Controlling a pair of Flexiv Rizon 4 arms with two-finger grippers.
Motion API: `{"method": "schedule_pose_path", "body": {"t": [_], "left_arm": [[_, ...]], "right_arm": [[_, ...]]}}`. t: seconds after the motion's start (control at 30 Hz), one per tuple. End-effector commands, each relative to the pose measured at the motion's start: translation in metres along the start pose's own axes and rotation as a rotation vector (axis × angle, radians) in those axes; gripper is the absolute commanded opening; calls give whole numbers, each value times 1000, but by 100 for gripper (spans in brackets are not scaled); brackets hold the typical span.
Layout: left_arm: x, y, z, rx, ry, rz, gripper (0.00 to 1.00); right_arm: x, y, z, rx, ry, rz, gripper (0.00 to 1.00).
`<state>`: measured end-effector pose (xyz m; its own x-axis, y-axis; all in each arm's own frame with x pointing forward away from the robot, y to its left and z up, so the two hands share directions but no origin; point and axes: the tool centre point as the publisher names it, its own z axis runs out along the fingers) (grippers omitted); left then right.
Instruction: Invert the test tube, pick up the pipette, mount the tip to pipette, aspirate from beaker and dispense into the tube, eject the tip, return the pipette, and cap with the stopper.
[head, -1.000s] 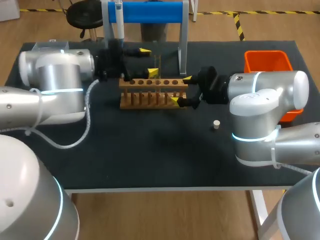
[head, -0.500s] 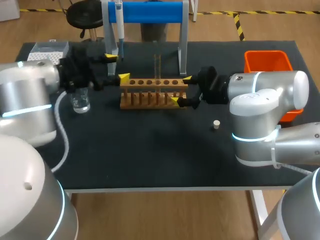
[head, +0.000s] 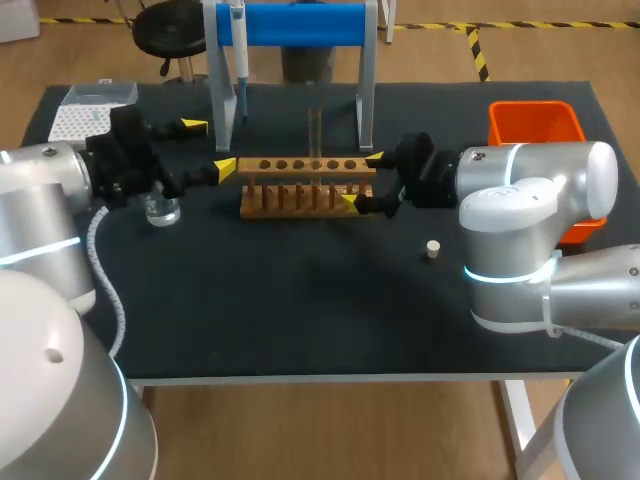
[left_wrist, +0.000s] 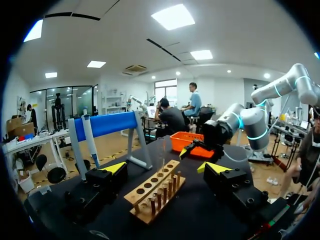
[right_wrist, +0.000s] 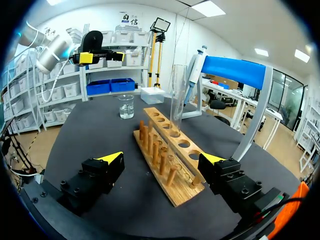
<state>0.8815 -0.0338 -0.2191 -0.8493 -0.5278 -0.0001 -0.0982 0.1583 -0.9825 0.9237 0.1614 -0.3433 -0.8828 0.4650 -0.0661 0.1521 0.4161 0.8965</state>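
Where the wooden rack (head: 305, 187) sits, a tube (head: 314, 135) rises — clear

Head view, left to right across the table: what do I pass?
Tip box, beaker, left gripper, pipette, test tube, right gripper, stopper, orange bin.

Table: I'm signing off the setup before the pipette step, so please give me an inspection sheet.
Surface: black table, no spills seen.
Job's things: clear glass test tube upright in wooden rack; white pipette hanging on blue-barred stand; glass beaker, white tip box at left; small white stopper near right arm.
Clutter: orange plastic bin, right edge.
Grippers: left gripper open near beaker; right gripper open at rack's end.
Cables: white coiled cable on left arm.
Surroundings: black stool and floor tape behind table; people nearby.
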Motion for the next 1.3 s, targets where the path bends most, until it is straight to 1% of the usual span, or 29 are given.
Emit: {"method": "schedule_pose_path", "body": {"t": [0.03, 0.27, 0.3, 0.4, 0.47, 0.5, 0.53, 0.57, 0.6, 0.67, 0.7, 0.77, 0.87, 1.03, 1.17, 1.3], "left_arm": [[1, 0, 3, 2, -7, 1, 100], [1, 0, 3, 2, -7, 1, 100], [-6, 3, -7, -9, -36, -4, 100], [-25, 14, -44, -74, -134, -1, 100], [-38, 21, -70, -122, -223, -7, 100], [-44, 26, -86, -119, -250, -17, 100], [-50, 30, -100, -135, -285, -16, 100], [-56, 35, -114, -170, -338, -27, 100], [-61, 39, -127, -169, -353, -36, 100], [-71, 45, -150, -198, -423, -45, 100], [-75, 48, -160, -202, -442, -45, 100], [-85, 53, -178, -215, -509, -62, 100], [-100, 59, -200, -226, -580, -82, 100], [-123, 66, -221, -253, -690, -91, 100], [-139, 69, -227, -268, -727, -106, 100], [-159, 72, -228, -289, -753, -121, 100]], "right_arm": [[1, -1, 0, -1, -2, 0, 100], [1, -1, 0, -1, -2, 0, 100], [1, -1, 0, -1, -2, 0, 100], [1, -1, 0, -1, -2, 0, 100], [1, -1, 0, -1, -2, 0, 100], [1, -1, 0, -1, -2, 0, 100], [1, -1, 0, -1, -2, 0, 100], [1, -1, 0, -1, -2, 0, 100], [1, -1, 0, -1, -2, 0, 100], [1, -1, 0, -1, -2, 0, 100], [1, -1, 0, -1, -2, 0, 100], [1, -1, 0, -1, -2, 0, 100], [1, -1, 0, -1, -2, 0, 100], [1, -1, 0, -1, -2, 0, 100], [1, -1, 0, -1, -2, 0, 100], [1, -1, 0, -1, -2, 0, 100]]}}
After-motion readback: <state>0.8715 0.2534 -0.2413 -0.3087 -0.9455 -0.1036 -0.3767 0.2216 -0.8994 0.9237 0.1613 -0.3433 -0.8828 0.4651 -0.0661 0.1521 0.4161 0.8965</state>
